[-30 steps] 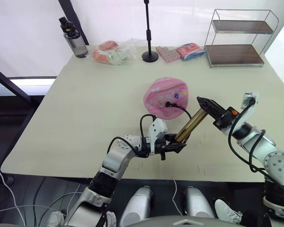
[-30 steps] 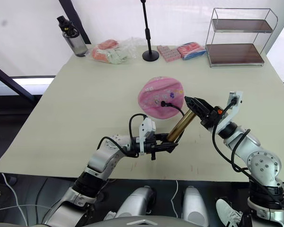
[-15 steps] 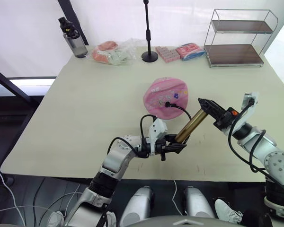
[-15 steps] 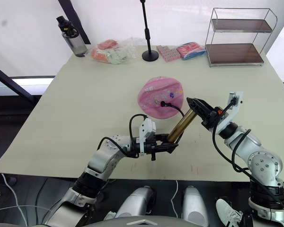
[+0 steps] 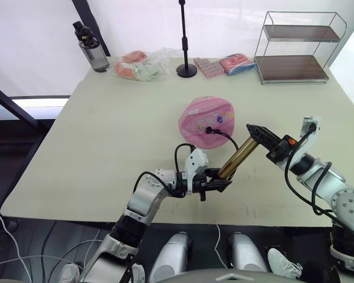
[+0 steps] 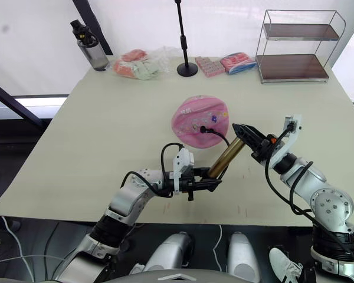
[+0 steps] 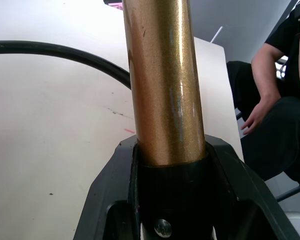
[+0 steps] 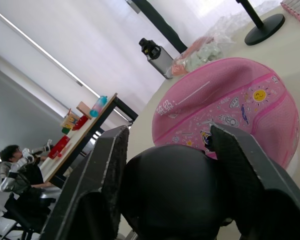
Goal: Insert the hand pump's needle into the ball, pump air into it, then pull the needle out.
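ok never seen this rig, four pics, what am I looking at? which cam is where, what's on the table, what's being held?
It is a humanoid robot with two arms, each ending in a two-fingered pincer. Two pictures come from its head camera, looking down over a beige table. The other two come from cameras on the wrists, looking along the fingers.

The left pincer is shut on the lower black end of the hand pump, a gold cylinder. The right pincer is shut on the pump's black upper end. The pump's thin hose runs to the pink ball, where its fitting sits at the surface.

At the table's far edge: a bottle, a plastic bag, a black stand, some packets and a wire shelf.
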